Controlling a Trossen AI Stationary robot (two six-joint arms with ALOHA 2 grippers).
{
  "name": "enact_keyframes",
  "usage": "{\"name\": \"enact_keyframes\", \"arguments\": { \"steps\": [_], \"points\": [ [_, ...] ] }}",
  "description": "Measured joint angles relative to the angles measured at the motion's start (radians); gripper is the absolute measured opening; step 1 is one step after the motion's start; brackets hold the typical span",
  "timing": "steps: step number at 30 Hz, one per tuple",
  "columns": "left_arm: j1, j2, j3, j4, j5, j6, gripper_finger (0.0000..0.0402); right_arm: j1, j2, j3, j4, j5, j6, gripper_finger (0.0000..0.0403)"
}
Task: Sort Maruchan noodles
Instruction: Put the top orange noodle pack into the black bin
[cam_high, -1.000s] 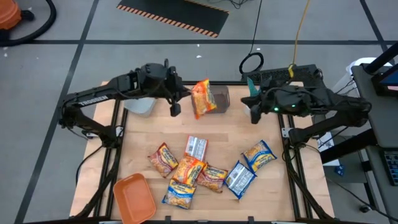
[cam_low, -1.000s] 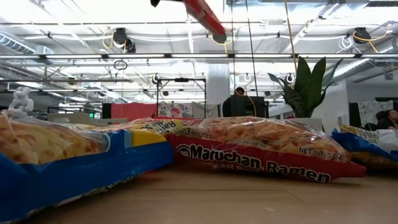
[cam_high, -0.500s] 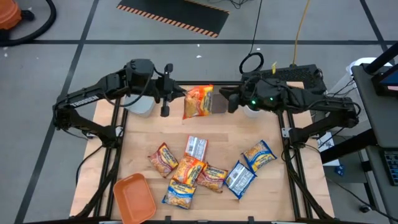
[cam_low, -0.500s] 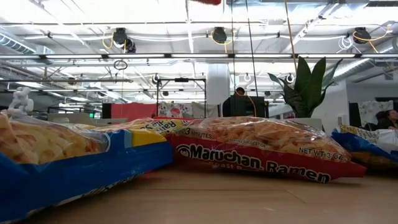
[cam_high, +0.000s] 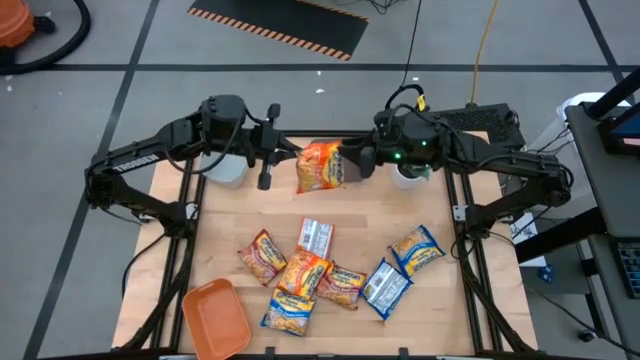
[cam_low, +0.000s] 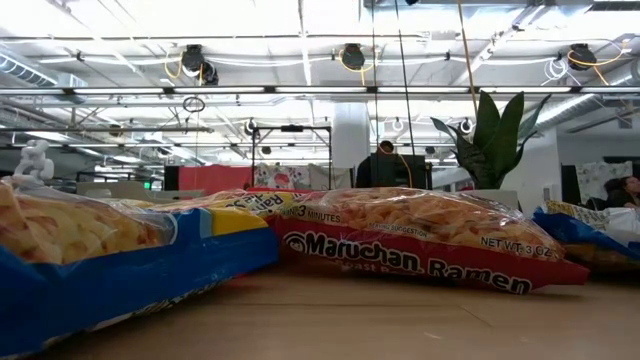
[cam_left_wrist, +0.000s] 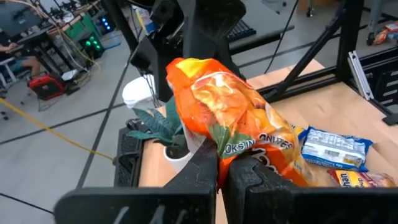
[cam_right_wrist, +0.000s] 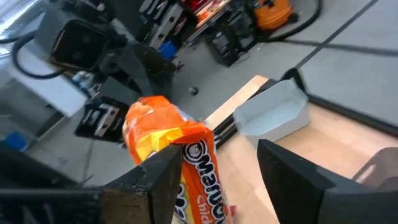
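Nearest us, the loose Maruchan noodles (cam_high: 318, 268) lie scattered on the bench (cam_high: 240, 210), just beside the orange tray (cam_high: 215, 318) and well short of the held packet. Beyond them the left gripper (cam_high: 285, 163) has its jaws closed on one edge of an orange packet (cam_high: 320, 166), crinkled and glossy (long axis roughly upright), held above the bench. The right gripper (cam_high: 352, 165), jaws spread wide, sits right at the packet's opposite edge, so it looks set for a handover.
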Motion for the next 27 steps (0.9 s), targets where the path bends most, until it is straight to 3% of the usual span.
{"name": "enact_keyframes", "arguments": {
  "steps": [6, 15, 22, 27],
  "points": [
    [0.000, 0.001, 0.000, 0.003, -0.023, -0.004, 0.0005, -0.036, -0.002, 0.000, -0.008, -0.110, -0.040, 0.0190],
    [0.011, 0.002, 0.000, 0.008, -0.108, -0.062, 0.0005, -0.125, -0.026, 0.000, 0.000, -0.236, -0.107, 0.0257],
    [0.002, 0.027, -0.001, 0.031, -0.132, -0.120, 0.0005, -0.149, -0.054, 0.000, 0.000, -0.249, -0.272, 0.0263],
    [-0.011, 0.056, -0.001, 0.078, -0.164, -0.141, 0.0005, -0.196, -0.031, 0.000, -0.014, -0.380, -0.290, 0.0263]
  ]
}}
